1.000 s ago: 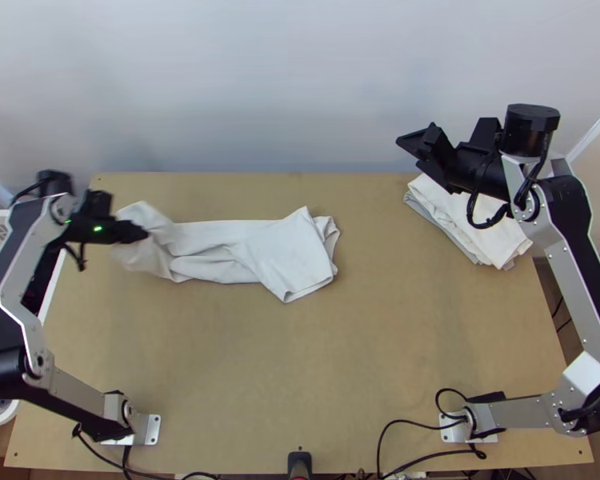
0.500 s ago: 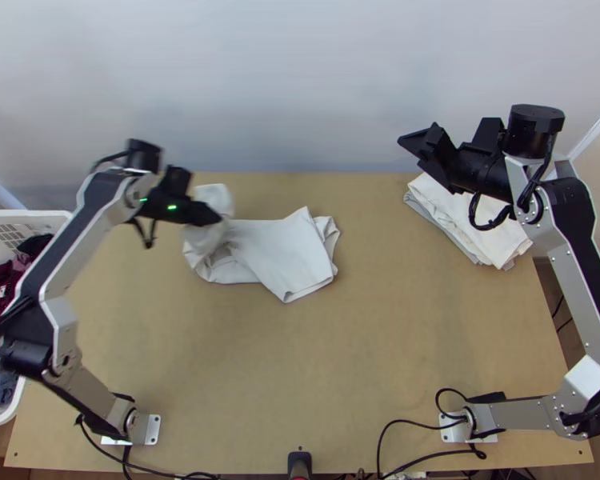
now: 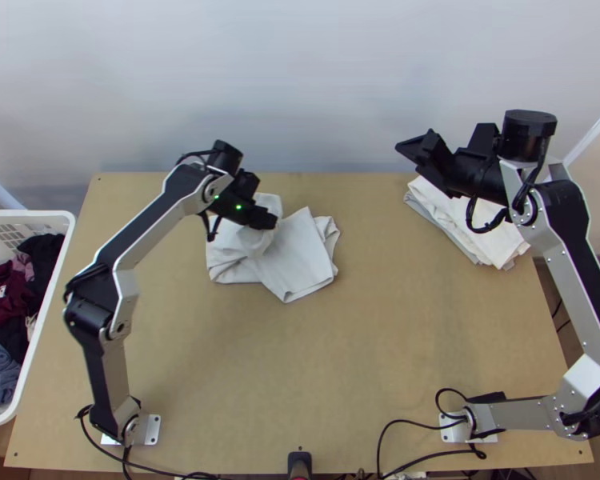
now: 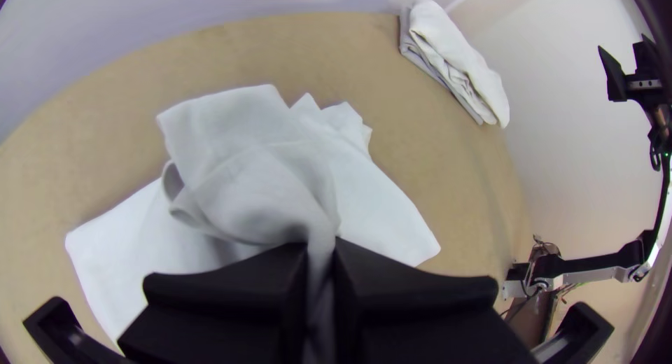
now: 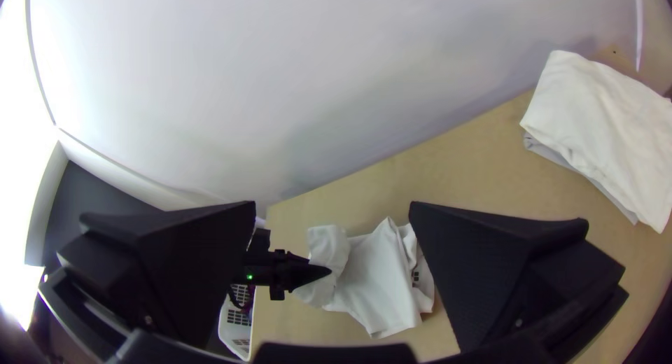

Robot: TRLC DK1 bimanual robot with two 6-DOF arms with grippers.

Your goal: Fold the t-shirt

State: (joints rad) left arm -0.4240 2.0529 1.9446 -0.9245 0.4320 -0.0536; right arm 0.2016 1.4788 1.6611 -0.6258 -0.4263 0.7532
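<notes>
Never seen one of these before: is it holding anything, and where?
The left end effector grips the white t-shirt by a bunched part; the right holds nothing.

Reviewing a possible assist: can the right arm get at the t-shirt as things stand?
Probably yes: the right gripper is open and empty, nothing stands between it and the right end of the t-shirt, and the left gripper holds cloth farther left.
</notes>
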